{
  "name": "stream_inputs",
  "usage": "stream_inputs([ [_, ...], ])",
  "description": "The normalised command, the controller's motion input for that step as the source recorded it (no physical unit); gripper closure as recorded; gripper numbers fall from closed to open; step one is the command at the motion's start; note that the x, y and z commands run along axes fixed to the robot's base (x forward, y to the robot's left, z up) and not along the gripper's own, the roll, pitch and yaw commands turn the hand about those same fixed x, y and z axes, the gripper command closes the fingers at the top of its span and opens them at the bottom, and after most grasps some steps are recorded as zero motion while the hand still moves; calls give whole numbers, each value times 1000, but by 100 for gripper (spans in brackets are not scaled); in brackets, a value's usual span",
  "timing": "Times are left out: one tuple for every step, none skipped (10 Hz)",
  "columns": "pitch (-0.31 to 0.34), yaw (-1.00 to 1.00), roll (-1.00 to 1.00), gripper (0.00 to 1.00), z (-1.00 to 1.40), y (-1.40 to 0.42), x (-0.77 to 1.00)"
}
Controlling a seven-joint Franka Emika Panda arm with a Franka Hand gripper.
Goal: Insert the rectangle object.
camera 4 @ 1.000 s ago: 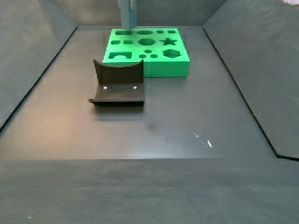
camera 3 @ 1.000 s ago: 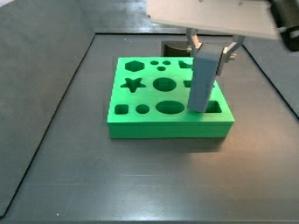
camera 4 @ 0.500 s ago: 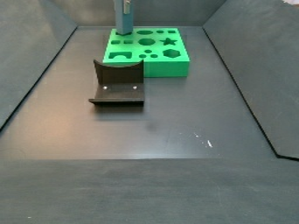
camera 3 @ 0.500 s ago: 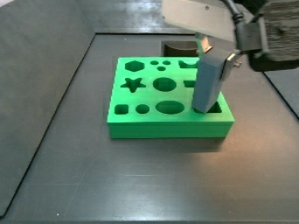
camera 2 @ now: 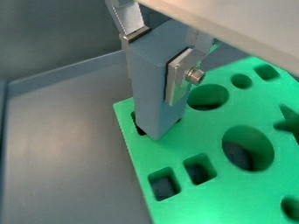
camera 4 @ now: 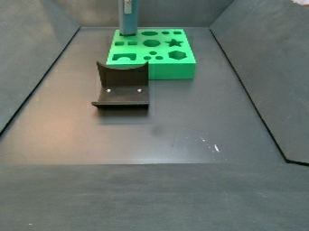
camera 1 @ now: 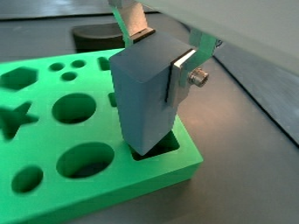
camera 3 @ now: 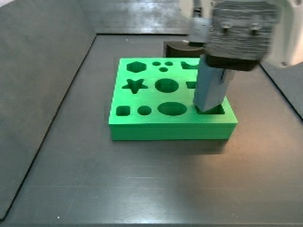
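The rectangle object (camera 3: 211,89) is a tall blue-grey block. It stands upright with its lower end just over the rectangular slot at a corner of the green board (camera 3: 148,129). My gripper (camera 3: 221,60) is shut on its upper part. In both wrist views the silver fingers (camera 1: 184,68) (camera 2: 179,74) press on two opposite faces of the block (camera 1: 146,96) (camera 2: 152,87). The gripper (camera 1: 160,48) (camera 2: 156,52) sits right over the slot. In a side view the block (camera 4: 126,18) rises from the far left corner of the board (camera 4: 169,65).
The board has other holes: a star (camera 3: 134,86), a hexagon (camera 3: 138,66), circles and small squares. The dark fixture (camera 4: 121,86) stands on the grey floor in front of the board, and it shows behind the board in a side view (camera 3: 178,48). Raised walls edge the floor.
My gripper has come down a little with the block. The block's lower end now sits just over the corner slot.
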Motion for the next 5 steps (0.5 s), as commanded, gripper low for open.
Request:
stream_inputs([
  [-24,-1000,10,100,0,0,0],
  [-21,-1000,0,100,-49,0,0],
  [-17,-1000,19,100,-169,0,63],
  [0,-671,0,100,-211,-103,380],
  [17,-117,0,100,-74,0,91],
])
